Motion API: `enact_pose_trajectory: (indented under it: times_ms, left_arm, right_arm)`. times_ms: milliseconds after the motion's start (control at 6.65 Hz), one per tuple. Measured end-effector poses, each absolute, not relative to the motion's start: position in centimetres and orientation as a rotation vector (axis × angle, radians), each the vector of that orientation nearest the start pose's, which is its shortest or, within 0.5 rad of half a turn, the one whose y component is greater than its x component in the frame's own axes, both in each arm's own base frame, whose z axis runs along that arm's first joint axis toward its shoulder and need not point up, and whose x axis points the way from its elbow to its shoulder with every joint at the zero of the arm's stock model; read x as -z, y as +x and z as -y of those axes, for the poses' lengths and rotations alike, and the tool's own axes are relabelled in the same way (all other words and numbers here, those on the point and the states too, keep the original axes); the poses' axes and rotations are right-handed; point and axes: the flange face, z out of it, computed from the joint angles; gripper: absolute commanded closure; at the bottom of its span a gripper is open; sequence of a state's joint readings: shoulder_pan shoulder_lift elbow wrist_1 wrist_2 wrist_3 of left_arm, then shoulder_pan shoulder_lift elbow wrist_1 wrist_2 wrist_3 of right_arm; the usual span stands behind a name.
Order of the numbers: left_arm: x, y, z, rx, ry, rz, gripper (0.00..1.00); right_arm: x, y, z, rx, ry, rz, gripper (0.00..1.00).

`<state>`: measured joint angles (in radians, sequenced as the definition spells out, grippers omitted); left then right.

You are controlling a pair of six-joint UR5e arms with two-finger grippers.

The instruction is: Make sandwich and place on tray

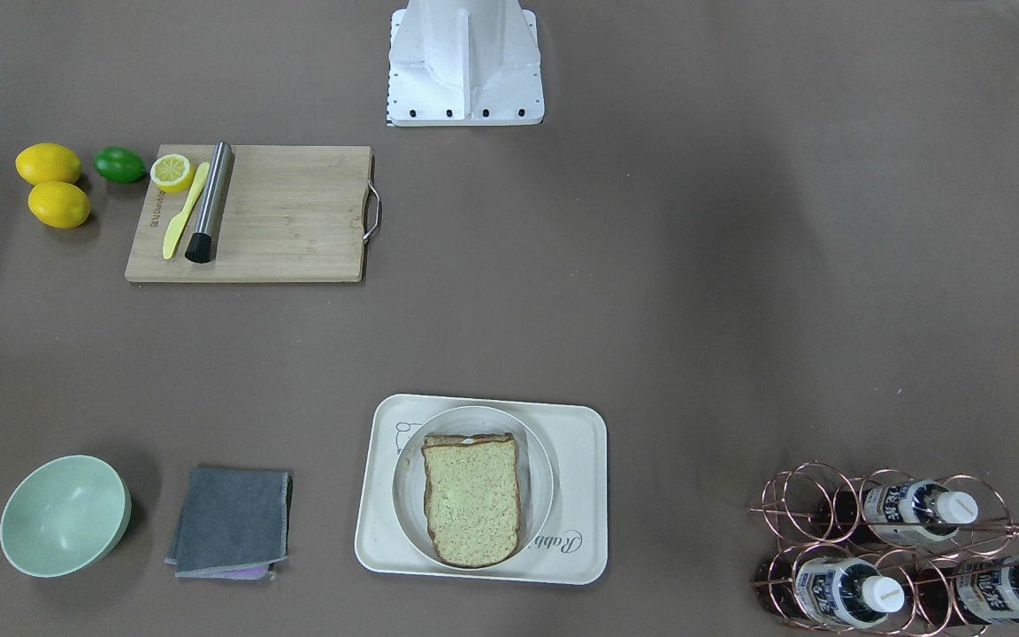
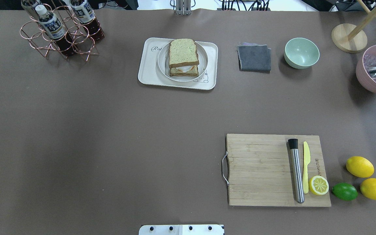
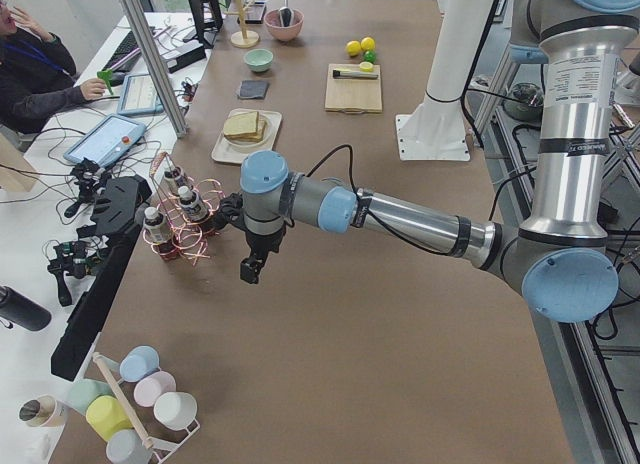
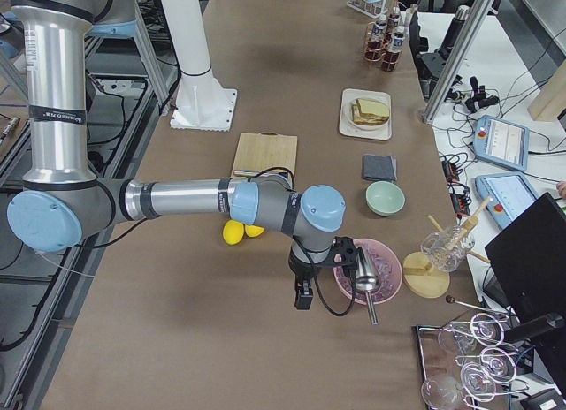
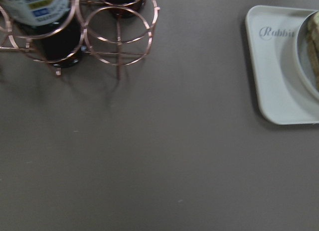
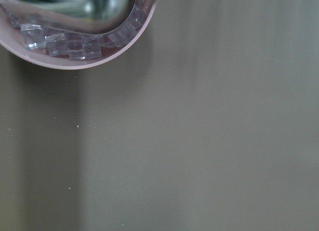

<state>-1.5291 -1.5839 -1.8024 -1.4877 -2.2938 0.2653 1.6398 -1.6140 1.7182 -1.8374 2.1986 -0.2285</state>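
The sandwich (image 2: 183, 54) is stacked on a round white plate (image 2: 162, 63) that sits on the cream tray (image 2: 148, 76) at the far middle of the table. A strip of white egg with an orange tinge (image 2: 184, 69) shows between the two bread slices. From across the table only the top slice of the sandwich (image 1: 471, 513) shows, on the tray (image 1: 576, 442). My left gripper (image 3: 250, 269) hangs over bare table beside the bottle rack, left of the tray. My right gripper (image 4: 303, 297) hangs beside the pink bowl. Neither wrist view shows fingers, so I cannot tell their state.
A copper rack of bottles (image 2: 60, 31) stands at the far left. A grey cloth (image 2: 255, 58), a green bowl (image 2: 301, 53) and a pink bowl of ice (image 2: 375, 70) lie far right. The wooden board (image 2: 263, 169) holds a muddler, a knife and a lemon half; lemons (image 2: 359, 166) lie beside it.
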Motion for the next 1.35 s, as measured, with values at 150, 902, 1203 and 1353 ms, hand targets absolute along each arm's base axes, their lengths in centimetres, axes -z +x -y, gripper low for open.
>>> enact_pose_trajectory:
  times_ms: [150, 902, 1203, 1353]
  left_arm:
    - [-59.3, -6.7, 48.1, -0.351, 0.129, -0.715, 0.01]
    - [-64.9, -7.8, 45.3, -0.305, 0.0, -0.74, 0.01]
    - [-65.0, -7.8, 45.3, -0.304, 0.0, -0.739, 0.01]
    - [-65.0, -7.8, 45.3, -0.304, -0.001, -0.74, 0.01]
  right_arm:
    - [-64.4, 10.6, 45.0, 0.102, -0.068, 0.64, 0.0]
    - [-66.3, 10.5, 43.4, 0.076, -0.11, 0.651, 0.0]
    - [-66.6, 10.2, 42.9, 0.069, -0.115, 0.678, 0.0]
    - [-66.7, 10.0, 42.8, 0.071, -0.108, 0.688, 0.0]
